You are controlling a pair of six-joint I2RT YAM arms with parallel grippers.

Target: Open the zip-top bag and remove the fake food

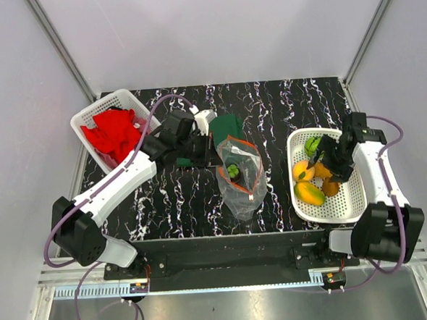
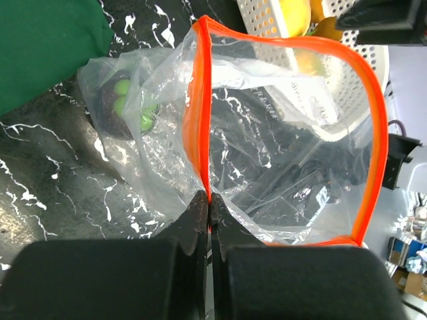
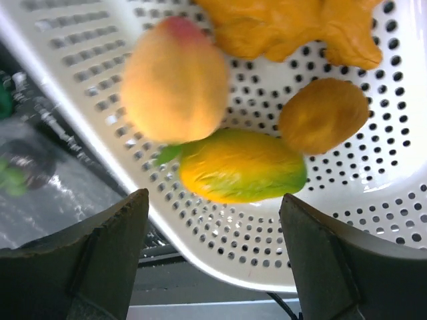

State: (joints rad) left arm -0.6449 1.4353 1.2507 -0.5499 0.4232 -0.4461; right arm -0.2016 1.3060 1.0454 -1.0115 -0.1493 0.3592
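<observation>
Zip-top bag (image 1: 241, 178) lies in the middle of the black table (image 1: 172, 199), and its orange-red strip makes a big open loop. The left gripper (image 2: 210, 207) is pinched tight on that strip at one side. One dark round piece of fake food (image 2: 123, 107) with green bits sits inside the bag. The right gripper (image 3: 213, 207) hangs over the white basket (image 1: 350, 206), jaws wide, with nothing between them. A peach (image 3: 175, 79), a yellow-green mango (image 3: 243, 175) and other orange pieces lie in that basket. A green cloth (image 1: 229, 124) is just beside the bag.
</observation>
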